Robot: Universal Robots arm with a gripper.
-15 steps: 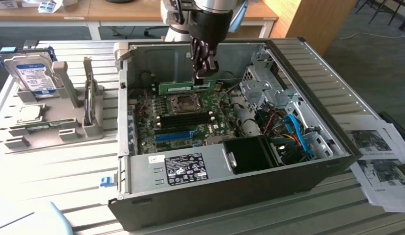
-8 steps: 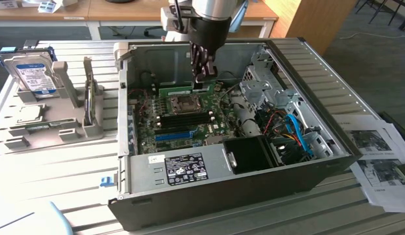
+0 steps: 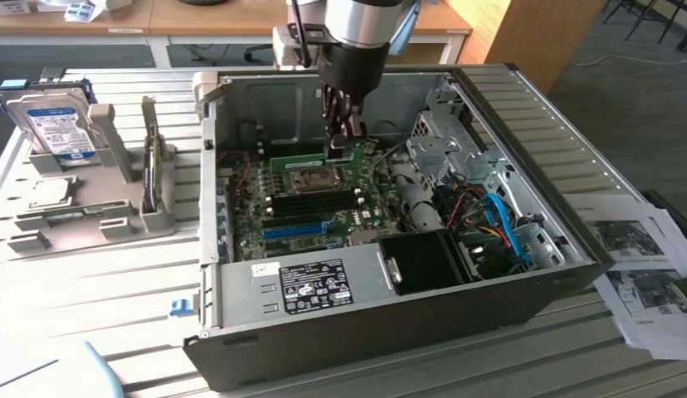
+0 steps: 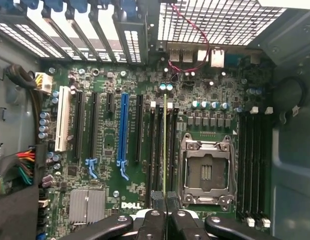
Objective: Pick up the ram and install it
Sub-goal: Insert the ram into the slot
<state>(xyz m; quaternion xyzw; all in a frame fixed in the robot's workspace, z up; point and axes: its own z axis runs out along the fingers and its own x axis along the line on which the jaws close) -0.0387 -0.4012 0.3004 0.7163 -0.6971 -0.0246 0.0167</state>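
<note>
The ram is a thin green board seen edge-on in the wrist view, and my gripper is shut on its near end. It hangs just over the black memory slots beside the open processor socket. I cannot tell whether it touches a slot. In the exterior view my gripper reaches down into the open computer case. The ram shows there as a green strip above the motherboard's socket.
A blue long slot and a white slot lie beside the memory slots. Cables and a black shroud fill the case's near right. On the exterior view's left, a grey stand holds a hard drive and a silver processor chip. Papers lie right.
</note>
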